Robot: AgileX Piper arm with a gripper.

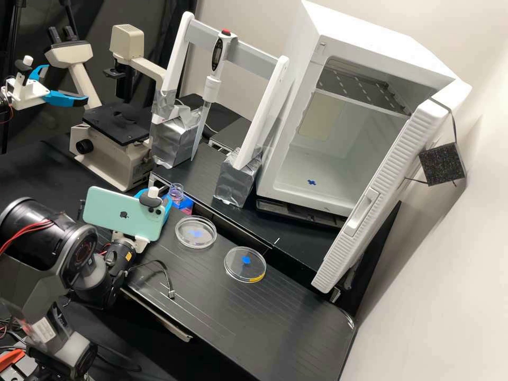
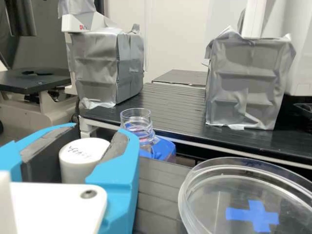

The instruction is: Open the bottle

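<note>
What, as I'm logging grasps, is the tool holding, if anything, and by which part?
The tool holds the white cap by opposite sides, leaving its top uncovered.

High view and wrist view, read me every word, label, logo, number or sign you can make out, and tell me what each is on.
"+": blue cross sign on the left petri dish.
"+": blue cross sign on the right petri dish.
Handwriting on the white cap in the gripper: not clear enough to read.
Logo on the phone: a picture, no word.
No word or number is readable for certain.
</note>
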